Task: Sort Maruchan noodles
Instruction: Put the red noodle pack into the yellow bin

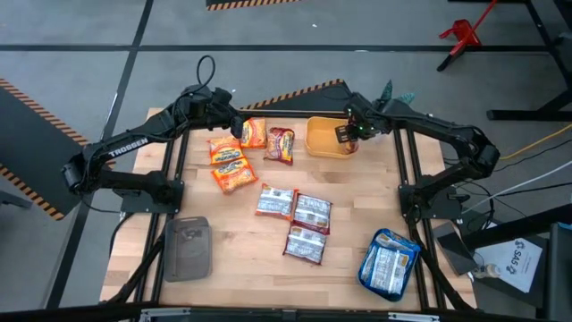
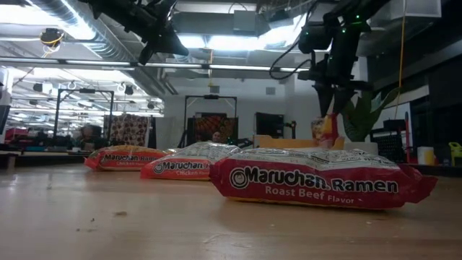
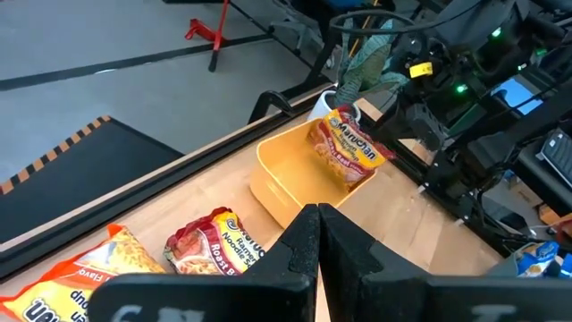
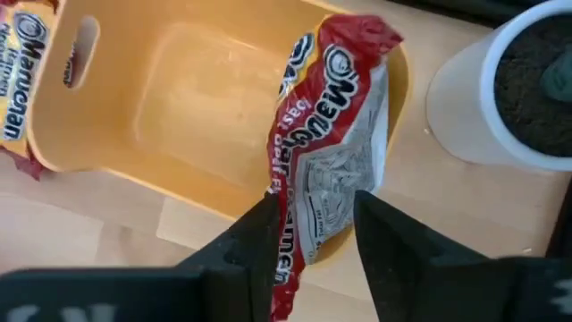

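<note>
A red Roast Beef ramen packet [image 2: 321, 184] is seen lying flat on the wooden table [image 1: 357, 201], nearest the low camera, with two orange packets [image 2: 184, 167] lined up behind it. In the high view this red packet belongs to a group of two red-and-white packets [image 1: 294, 206] and one orange-and-white packet laid near the middle of the table. Three orange packets [image 1: 231, 161] are gathered beside the left gripper [image 1: 234, 125], a further red packet [image 1: 281, 144] lies just beside them, and blue-and-white packets are stacked in a blue tray [image 1: 390, 264] at the near right corner.

One red packet [image 4: 332, 143] is found tilted on end over the rim of the yellow bowl [image 4: 179, 89], its lower end inside the bowl and its upper end between the fingers of the right gripper [image 4: 313, 233]. The fingers [image 4: 255, 237] are seen parted to a narrow gap around the packet; whether the packet is gripped or loose cannot be told. The right gripper is held above the bowl's edge at the far side of the table, beside a white pot with soil [image 4: 509, 89].

The left gripper is shown with its fingers [image 3: 308, 246] pressed together and nothing between them, raised over the far left part of the table. A grey tray [image 1: 188, 248] is set at the near left corner.
</note>
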Robot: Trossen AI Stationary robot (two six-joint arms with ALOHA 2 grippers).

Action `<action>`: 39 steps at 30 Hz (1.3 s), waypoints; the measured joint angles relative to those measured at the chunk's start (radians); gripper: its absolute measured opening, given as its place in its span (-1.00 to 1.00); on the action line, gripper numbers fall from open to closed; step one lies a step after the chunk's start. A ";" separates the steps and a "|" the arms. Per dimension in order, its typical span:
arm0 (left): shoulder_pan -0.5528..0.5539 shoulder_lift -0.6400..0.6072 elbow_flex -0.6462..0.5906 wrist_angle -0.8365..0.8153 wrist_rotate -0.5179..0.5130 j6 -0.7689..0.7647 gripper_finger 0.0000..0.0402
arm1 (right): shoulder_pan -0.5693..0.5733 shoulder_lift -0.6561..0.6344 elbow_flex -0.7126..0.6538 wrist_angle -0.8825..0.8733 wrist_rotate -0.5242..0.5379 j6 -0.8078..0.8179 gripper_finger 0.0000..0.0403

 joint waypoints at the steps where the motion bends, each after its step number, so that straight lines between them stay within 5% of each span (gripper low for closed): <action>1: 0.000 0.000 0.000 0.000 0.000 0.000 -1.00 | 0.000 0.000 0.008 0.000 0.007 0.000 -0.36; 8: 0.000 0.000 0.000 -0.013 0.000 0.011 -1.00 | 0.000 0.000 0.047 0.015 0.032 -0.003 -0.37; 12: 0.000 0.003 0.000 -0.023 0.000 0.025 -1.00 | 0.025 0.009 0.056 0.156 -0.053 -0.001 -0.37; 21: -0.001 0.084 0.001 -0.024 0.110 0.024 -1.00 | 0.069 0.160 0.054 0.201 -0.064 0.003 -0.37; 39: 0.000 0.230 0.001 -0.006 0.121 0.054 -1.00 | 0.072 0.383 0.054 0.379 -0.125 0.024 -0.37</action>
